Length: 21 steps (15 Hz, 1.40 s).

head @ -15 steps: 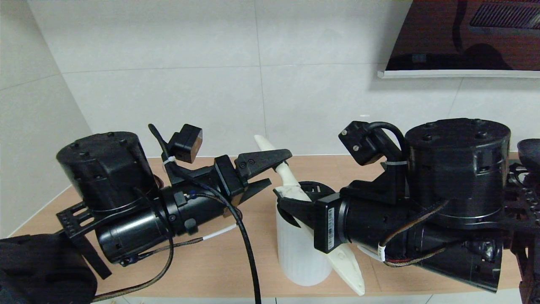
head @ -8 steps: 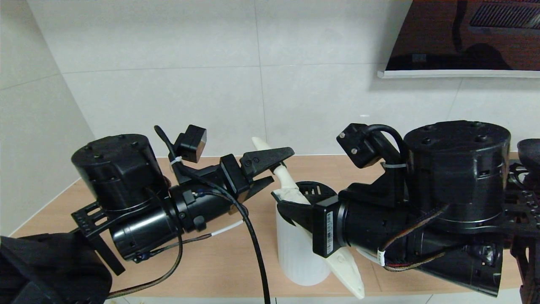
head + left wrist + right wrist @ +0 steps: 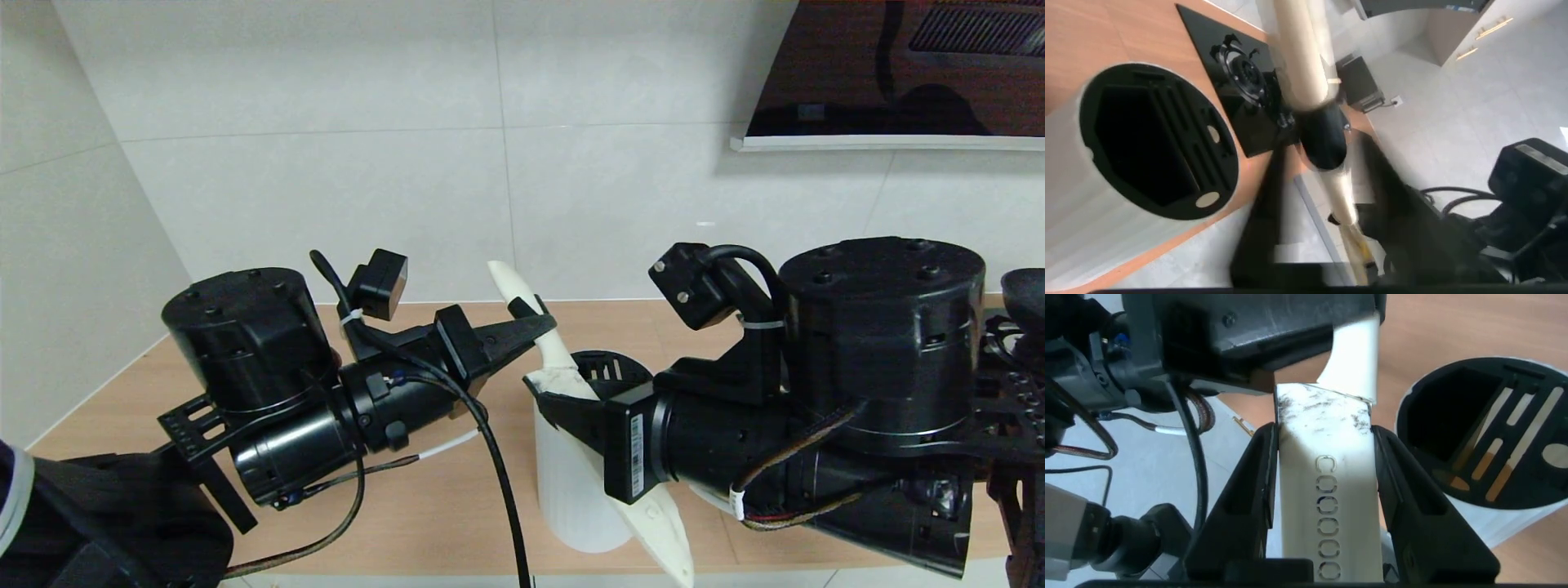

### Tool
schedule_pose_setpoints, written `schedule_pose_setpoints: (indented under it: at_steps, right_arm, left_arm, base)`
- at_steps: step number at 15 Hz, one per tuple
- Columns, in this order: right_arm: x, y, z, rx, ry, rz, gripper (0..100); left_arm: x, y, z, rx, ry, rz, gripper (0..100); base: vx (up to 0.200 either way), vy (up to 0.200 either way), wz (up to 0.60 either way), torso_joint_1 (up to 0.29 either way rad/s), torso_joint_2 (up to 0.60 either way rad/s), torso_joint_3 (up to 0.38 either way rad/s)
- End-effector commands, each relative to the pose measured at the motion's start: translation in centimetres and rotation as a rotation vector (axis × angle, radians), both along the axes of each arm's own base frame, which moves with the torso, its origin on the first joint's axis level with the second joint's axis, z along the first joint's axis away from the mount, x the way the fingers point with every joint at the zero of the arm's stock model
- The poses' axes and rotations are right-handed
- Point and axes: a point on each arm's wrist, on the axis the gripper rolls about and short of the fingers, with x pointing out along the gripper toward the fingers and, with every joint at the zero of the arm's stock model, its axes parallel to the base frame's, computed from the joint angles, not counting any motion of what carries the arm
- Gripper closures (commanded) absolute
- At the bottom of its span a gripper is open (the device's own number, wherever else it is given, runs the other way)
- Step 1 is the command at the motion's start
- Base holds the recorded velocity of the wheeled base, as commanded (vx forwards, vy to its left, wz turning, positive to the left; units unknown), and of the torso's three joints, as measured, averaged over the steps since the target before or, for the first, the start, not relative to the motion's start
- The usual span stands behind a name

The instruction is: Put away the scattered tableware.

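Note:
A long cream knife (image 3: 557, 353) hangs slanted above a white cylindrical utensil holder (image 3: 571, 490) on the wooden counter. My right gripper (image 3: 553, 394) is shut on its slotted blade part (image 3: 1327, 498), one finger on each side. My left gripper (image 3: 526, 327) comes in from the left and is shut on the upper handle (image 3: 1298, 57). The handle tip points up toward the wall, and the blade end hangs past the counter's front edge. The holder's black insert (image 3: 1454, 400) has a few slim empty slots. In the left wrist view the holder (image 3: 1118, 229) lies beside the handle.
A black cooktop (image 3: 1016, 343) with a dark pot sits at the counter's right end, and its burner (image 3: 1241, 65) lies well to the right of the holder. A range hood (image 3: 898, 73) hangs at the upper right. A white tiled wall backs the counter.
My left arm has moved right, and its fingers have gone from open around the handle to shut on it. The right gripper and the knife have shifted slightly.

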Motion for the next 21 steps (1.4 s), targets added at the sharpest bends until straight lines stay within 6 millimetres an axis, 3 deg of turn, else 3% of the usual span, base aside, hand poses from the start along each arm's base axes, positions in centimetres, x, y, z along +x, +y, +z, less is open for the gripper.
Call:
schedule_pose_setpoints:
  at_steps: [1,10,11,17,21]
  right_arm:
    - [-0.1,-0.1,0.1,0.003,-0.002,-0.001,100]
    - [0.0,-0.1,0.0,-0.001,-0.001,-0.005,100]
    - [0.0,0.0,-0.1,-0.004,0.001,-0.005,0]
    - [0.0,-0.5,0.4,0.010,-0.008,-0.014,0]
    - [1.7,-3.7,2.1,0.055,-0.045,-0.124,0]
  left_arm:
    - [0.0,0.0,0.1,-0.002,-0.002,0.000,100]
    - [-0.1,0.1,0.2,-0.005,-0.006,-0.001,100]
    - [-0.1,0.1,0.2,-0.006,-0.005,-0.001,100]
    - [-0.1,0.2,0.6,-0.033,0.012,0.005,100]
    - [-0.2,0.5,1.0,-0.042,-0.004,0.012,100]
  base:
    - [0.000,0.000,0.00,0.000,0.00,0.000]
    - [0.000,0.000,0.00,0.000,0.00,0.000]
    - [0.000,0.000,0.00,0.000,0.00,0.000]
    - [0.000,0.000,0.00,0.000,0.00,0.000]
    - [0.000,0.000,0.00,0.000,0.00,0.000]
